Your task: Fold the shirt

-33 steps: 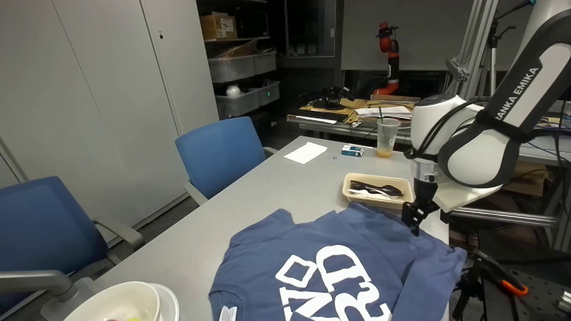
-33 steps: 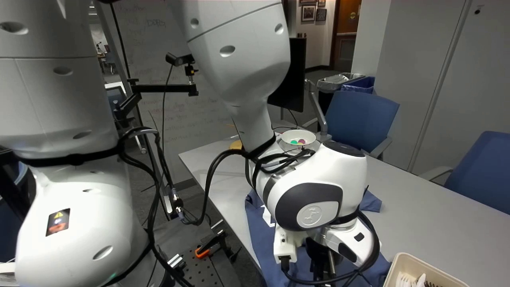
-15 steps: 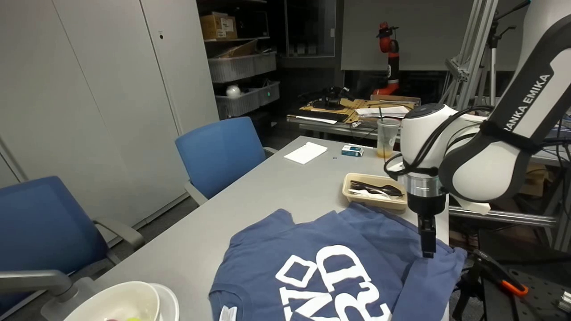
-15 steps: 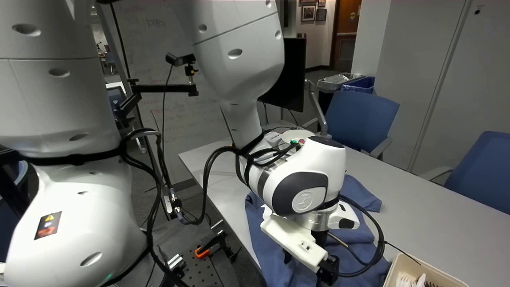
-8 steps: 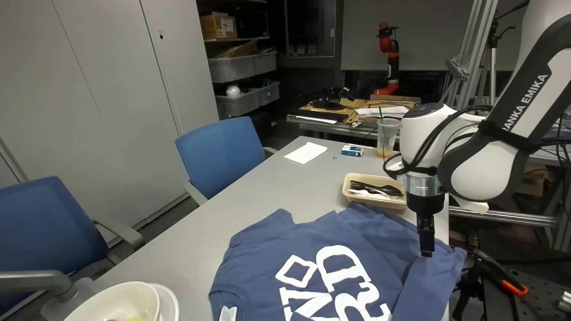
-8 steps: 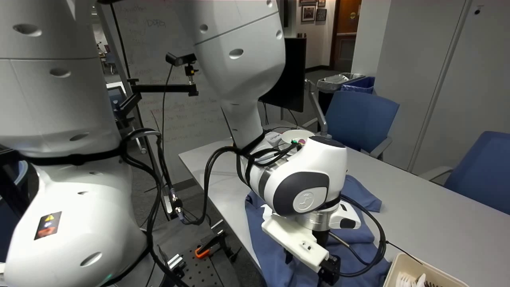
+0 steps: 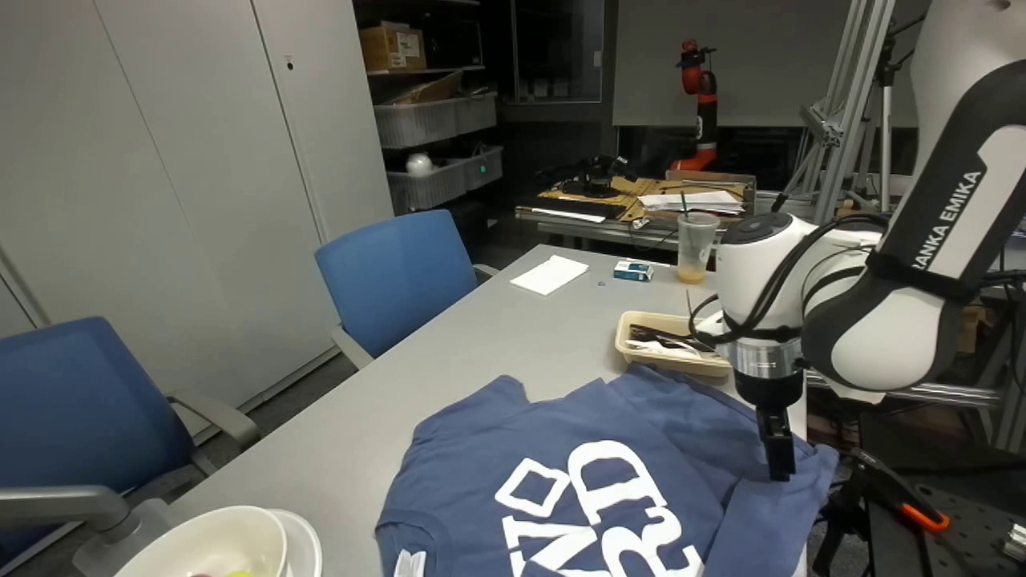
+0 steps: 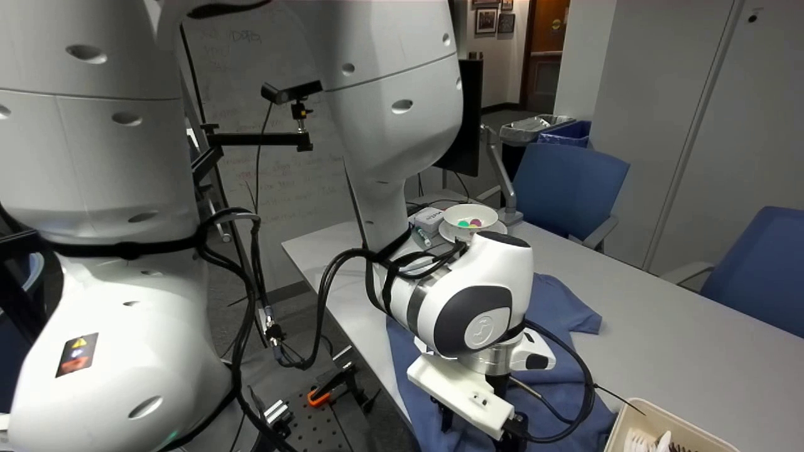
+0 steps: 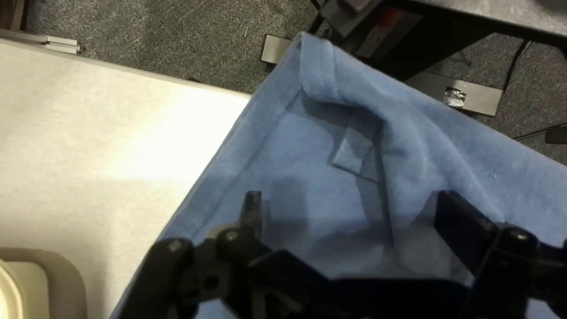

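Note:
The slate-blue shirt [image 7: 473, 461] lies spread on the table with its white lettering facing up; it shows partly in an exterior view [image 8: 556, 301], where the arm hides much of it. In the wrist view the shirt [image 9: 283, 164] fills the middle, and its hemmed corner reaches past the table edge, with a fold beside it. My gripper [image 7: 781, 473] points down over the part of the shirt near that edge. In the wrist view the gripper [image 9: 349, 197] is open, its fingers wide apart with shirt cloth below and between them. I cannot tell whether the fingertips touch the cloth.
A cream tray with plastic cutlery [image 7: 633, 357] stands close to the shirt and arm. A white bowl on a plate [image 7: 200, 529] stands at another part of the table [image 7: 353, 433]. A clamp with an orange handle [image 7: 922, 517] is beside the table edge.
My gripper has turned from tilted to pointing down and has come lower, toward the table edge over the shirt. In the last half second it moved slightly lower. The shirt has not moved.

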`<action>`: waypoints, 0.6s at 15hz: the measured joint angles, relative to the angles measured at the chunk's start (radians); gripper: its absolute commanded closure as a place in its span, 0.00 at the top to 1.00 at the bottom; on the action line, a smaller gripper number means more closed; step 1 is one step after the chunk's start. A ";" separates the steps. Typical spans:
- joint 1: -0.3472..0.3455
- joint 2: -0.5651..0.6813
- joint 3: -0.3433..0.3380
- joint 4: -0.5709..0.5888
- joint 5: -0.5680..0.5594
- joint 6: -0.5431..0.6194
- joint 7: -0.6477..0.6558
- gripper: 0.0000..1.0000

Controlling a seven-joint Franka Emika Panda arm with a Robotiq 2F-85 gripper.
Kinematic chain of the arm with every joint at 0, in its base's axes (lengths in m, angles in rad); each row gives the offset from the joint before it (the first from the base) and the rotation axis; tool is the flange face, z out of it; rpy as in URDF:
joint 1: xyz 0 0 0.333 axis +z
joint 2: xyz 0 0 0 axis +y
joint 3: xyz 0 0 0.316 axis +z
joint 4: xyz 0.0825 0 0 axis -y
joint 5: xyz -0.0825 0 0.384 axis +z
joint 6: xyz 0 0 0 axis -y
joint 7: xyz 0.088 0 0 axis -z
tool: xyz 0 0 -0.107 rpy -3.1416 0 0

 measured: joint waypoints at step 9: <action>0.010 0.017 -0.042 -0.001 -0.170 0.000 0.068 0.45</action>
